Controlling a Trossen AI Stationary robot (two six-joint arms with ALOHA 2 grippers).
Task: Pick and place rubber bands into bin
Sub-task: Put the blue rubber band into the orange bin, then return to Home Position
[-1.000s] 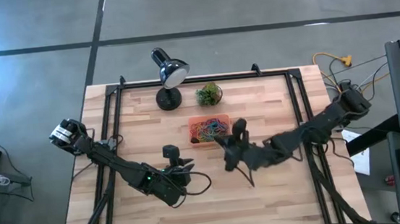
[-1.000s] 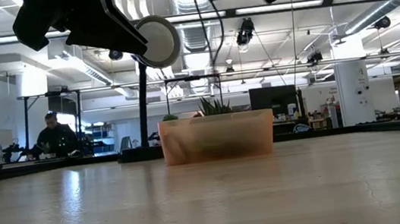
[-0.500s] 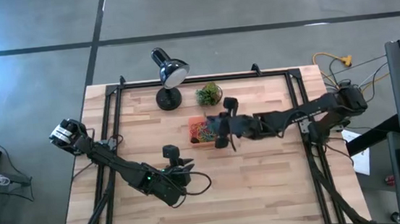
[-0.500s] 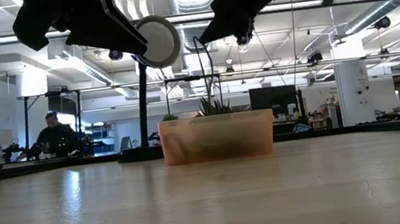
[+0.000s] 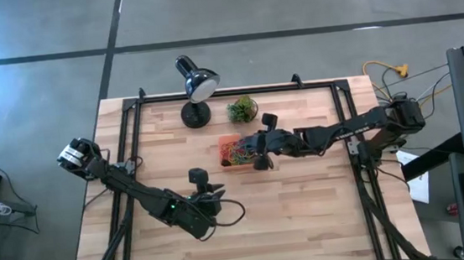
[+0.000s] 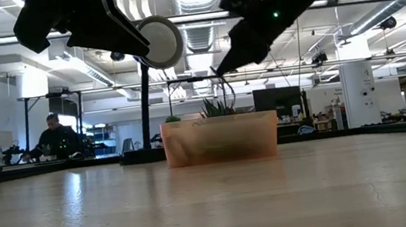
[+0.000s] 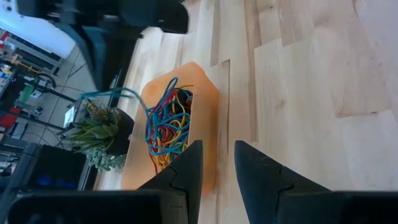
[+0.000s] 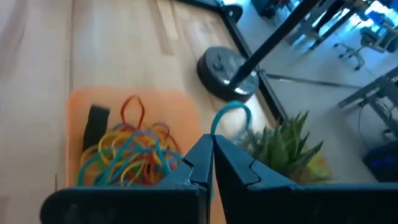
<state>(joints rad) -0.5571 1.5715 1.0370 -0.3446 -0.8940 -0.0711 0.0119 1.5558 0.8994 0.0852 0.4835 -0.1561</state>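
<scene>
From above, my right claw (image 5: 257, 151) hangs over the bin (image 5: 224, 141) of rubber bands (image 5: 239, 151) mid-bench; the left claw (image 5: 213, 196) waits released nearby. Its wrist camera shows it clenched on a teal band (image 8: 229, 112) (plant (image 8: 283, 147) just beyond).

Your right arm (image 5: 325, 136) stretched over the bin (image 5: 224, 159), blocking entry from that side, plant (image 5: 242, 109) and lamp (image 5: 192, 87) crowding the far edge, bare wood on the bin's near side, left gripper (image 5: 206, 189) parked there, well apart from it.
</scene>
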